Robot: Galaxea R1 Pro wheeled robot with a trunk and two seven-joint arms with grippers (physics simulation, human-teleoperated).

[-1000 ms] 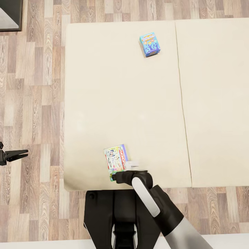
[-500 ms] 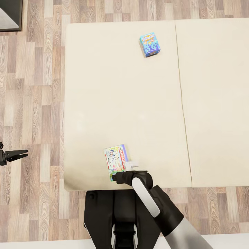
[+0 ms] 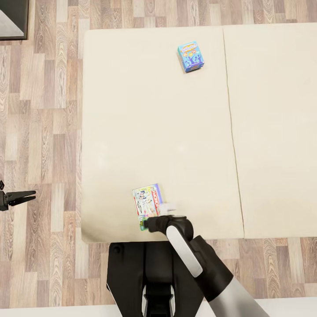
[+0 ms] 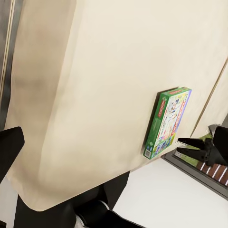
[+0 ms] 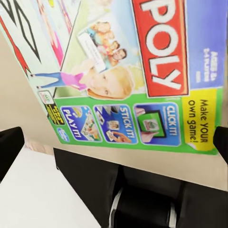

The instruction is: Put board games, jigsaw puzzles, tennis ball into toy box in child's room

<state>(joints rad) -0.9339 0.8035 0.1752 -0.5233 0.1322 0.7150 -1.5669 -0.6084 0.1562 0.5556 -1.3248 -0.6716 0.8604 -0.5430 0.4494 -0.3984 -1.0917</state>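
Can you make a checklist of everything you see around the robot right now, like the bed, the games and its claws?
Surface: cream two-part mattress of the bed, bare apart from two boxes.
Job's things: white board game lies flat near the bed's near edge; teal-blue board game lies flat at the far side.
Clutter: nothing seen.
Grippers: right gripper sits at the white game's near end, grip cannot be judged; left gripper is over the floor beside the bed, empty, fingers wide apart.
Cables: nothing seen.
Surroundings: wood-plank floor; dark furniture corner.
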